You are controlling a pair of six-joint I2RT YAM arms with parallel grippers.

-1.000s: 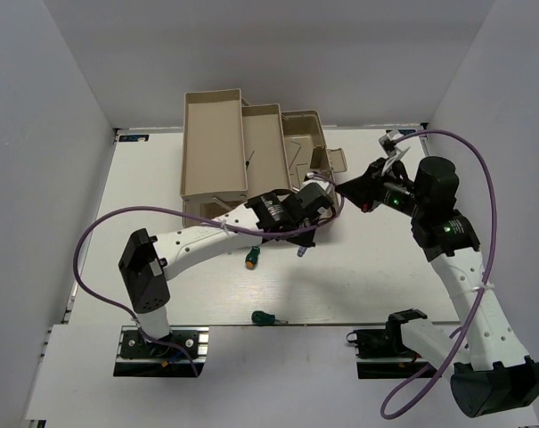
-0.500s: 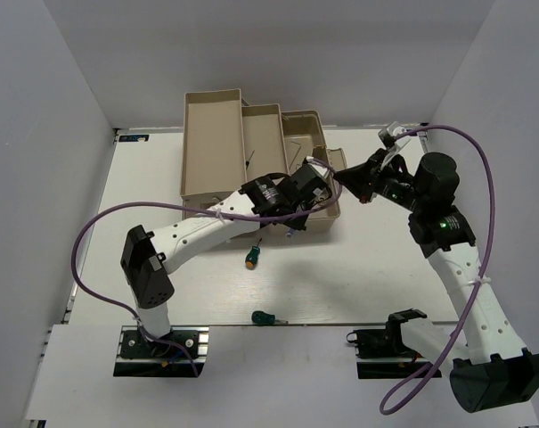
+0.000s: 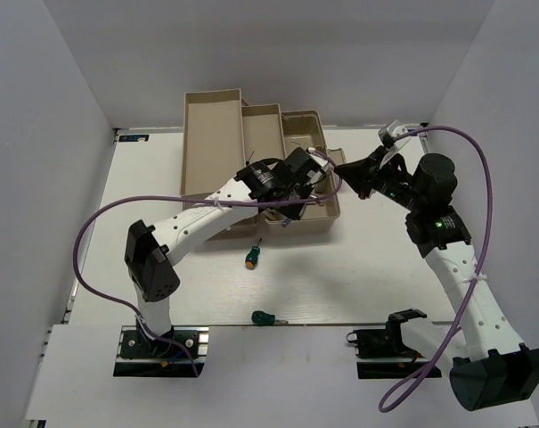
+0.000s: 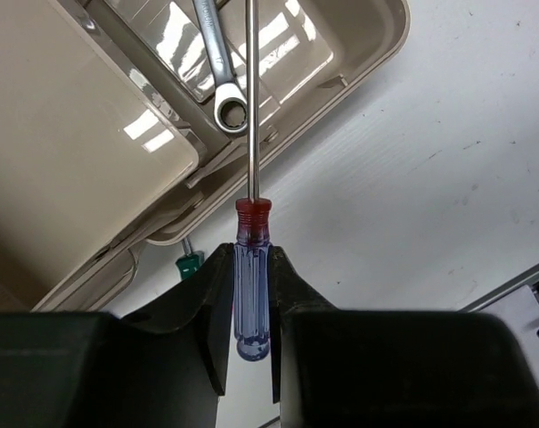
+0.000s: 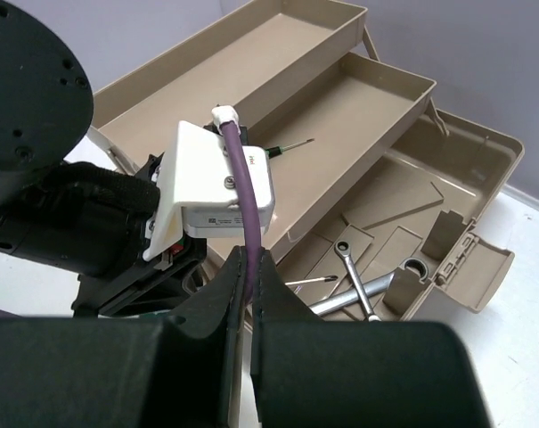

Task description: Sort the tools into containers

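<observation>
**Inspector:** Left gripper (image 4: 251, 267), state?

**Recorder:** Clamped. Its fingers (image 4: 207, 303) press both sides of the purple-handled screwdriver (image 4: 252, 236). Most of the handle sits between them and the red collar is clear of them. The shaft points straight away from the gripper.

**Inspector:** Where does the shaft run?

**Recorder:** It runs over the rim of the toolbox (image 3: 214, 143) and above its bottom compartment (image 5: 412, 209). The tip leaves the left wrist view at the top. The shaft passes just beside the ring end of a silver wrench (image 4: 217, 67) lying in that compartment. Whether the two touch cannot be told.

**Inspector:** Other contents?

**Recorder:** A second wrench (image 5: 363, 290) lies across the first in the same compartment. A thin dark tool (image 5: 285, 147) shows over the middle tray (image 5: 367, 107), partly hidden behind the left wrist. Whether it rests in that tray cannot be told.

**Inspector:** Right gripper?

**Recorder:** Right gripper (image 5: 249, 259) has its jaws together. It sits at the right end of the toolbox, pointing towards the left gripper, near it but apart.

**Inspector:** Loose items?

**Recorder:** There are two on the worktop (image 3: 385, 259). The first green-handled screwdriver (image 3: 251, 259) lies just in front of the toolbox. The second green-handled screwdriver (image 3: 265, 317) lies near the front edge, well apart from the box.
</observation>
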